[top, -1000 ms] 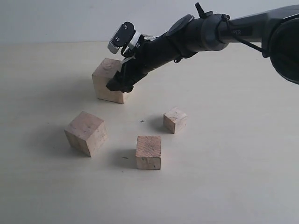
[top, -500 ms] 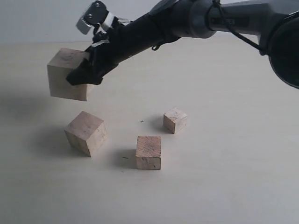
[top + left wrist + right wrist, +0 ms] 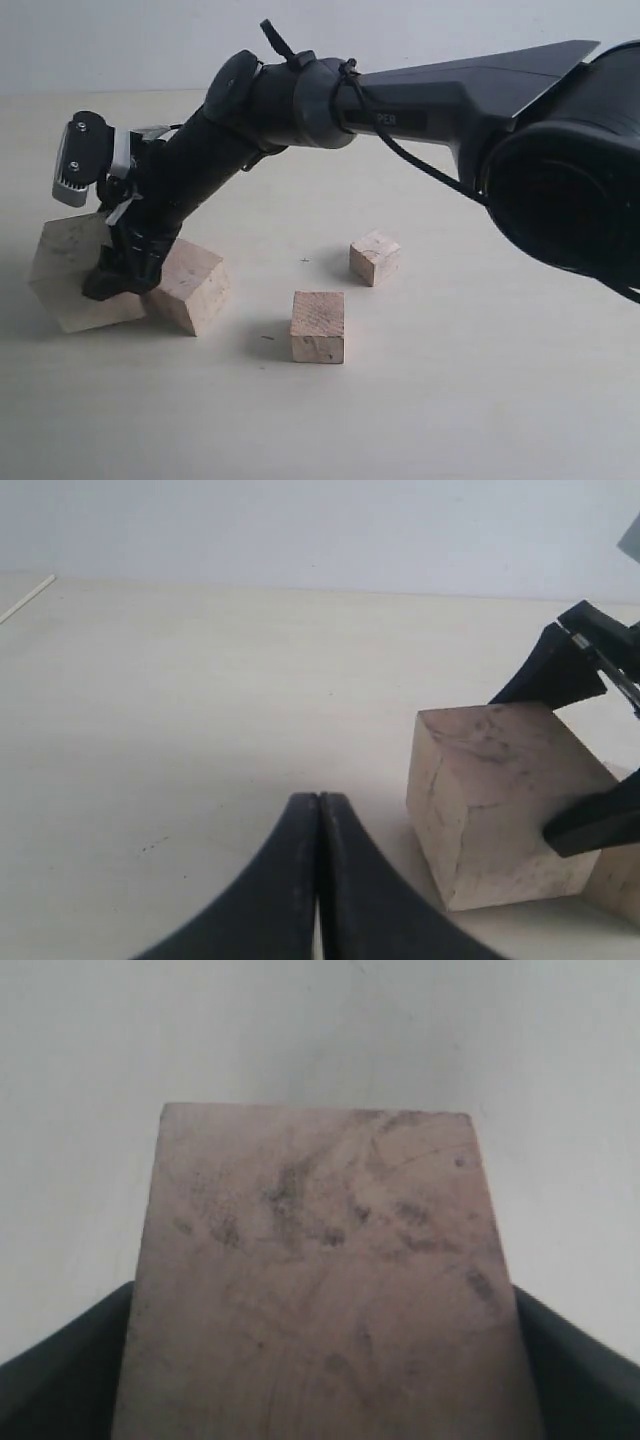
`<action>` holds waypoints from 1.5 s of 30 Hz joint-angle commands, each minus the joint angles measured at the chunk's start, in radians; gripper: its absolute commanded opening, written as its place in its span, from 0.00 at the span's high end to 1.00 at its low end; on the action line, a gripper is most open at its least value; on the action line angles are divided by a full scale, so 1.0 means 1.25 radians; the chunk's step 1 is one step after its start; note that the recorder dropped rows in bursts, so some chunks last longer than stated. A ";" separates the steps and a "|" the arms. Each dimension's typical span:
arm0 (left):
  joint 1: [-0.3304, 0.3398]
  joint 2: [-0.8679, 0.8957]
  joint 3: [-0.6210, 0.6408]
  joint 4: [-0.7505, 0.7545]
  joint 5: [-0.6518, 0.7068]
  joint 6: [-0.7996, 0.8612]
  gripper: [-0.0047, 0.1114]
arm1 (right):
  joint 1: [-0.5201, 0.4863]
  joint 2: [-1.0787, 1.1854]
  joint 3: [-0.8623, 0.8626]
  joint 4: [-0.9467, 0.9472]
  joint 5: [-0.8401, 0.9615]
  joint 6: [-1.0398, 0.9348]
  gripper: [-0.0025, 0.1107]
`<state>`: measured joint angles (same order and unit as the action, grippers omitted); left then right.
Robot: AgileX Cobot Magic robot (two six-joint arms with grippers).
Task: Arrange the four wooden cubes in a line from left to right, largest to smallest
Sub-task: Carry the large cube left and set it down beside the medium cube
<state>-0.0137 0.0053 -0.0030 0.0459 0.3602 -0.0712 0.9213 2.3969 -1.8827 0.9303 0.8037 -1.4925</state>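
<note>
The largest wooden cube [image 3: 68, 272] is at the far left, tilted and down at table level, with my right gripper [image 3: 112, 268] shut on it. It fills the right wrist view [image 3: 318, 1260], with a finger on either side. It sits right against the second-largest cube [image 3: 192, 286]. The third cube [image 3: 318, 327] lies front centre and the smallest cube [image 3: 375, 257] is behind it to the right. My left gripper [image 3: 319, 802] is shut and empty, well above the table, with the largest cube [image 3: 500, 800] just beyond it.
The right arm [image 3: 330, 100] stretches from the right across the back of the table to the far left. The pale tabletop [image 3: 480, 380] bears only the cubes. A pale wall runs behind the table's far edge.
My right gripper carried the largest cube from the back centre, up and leftward, then down to the far left beside the second-largest cube. The other three cubes stayed put.
</note>
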 commanded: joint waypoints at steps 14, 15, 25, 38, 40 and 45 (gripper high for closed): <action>-0.005 -0.004 0.002 0.000 -0.006 -0.007 0.96 | -0.123 -0.008 -0.007 -0.060 0.030 0.006 0.98; -0.005 -0.004 0.002 0.000 -0.006 -0.007 0.96 | -0.123 -0.008 -0.007 -0.056 0.030 -0.004 0.98; -0.005 -0.004 0.002 0.000 -0.006 -0.007 0.96 | -0.127 -0.008 -0.007 -0.062 0.059 -0.003 0.98; -0.005 -0.004 0.002 0.000 -0.006 -0.007 0.96 | -0.127 -0.008 -0.007 -0.062 0.068 0.070 0.55; -0.005 -0.004 0.002 0.000 -0.006 -0.007 0.96 | -0.127 -0.008 -0.007 -0.062 0.068 0.081 0.43; -0.005 -0.004 0.002 0.000 -0.006 -0.007 0.96 | -0.127 -0.008 -0.007 -0.062 0.068 0.085 0.31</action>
<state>-0.0137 0.0053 -0.0030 0.0459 0.3602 -0.0712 0.7687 2.3969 -1.8827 0.8367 0.8788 -1.3943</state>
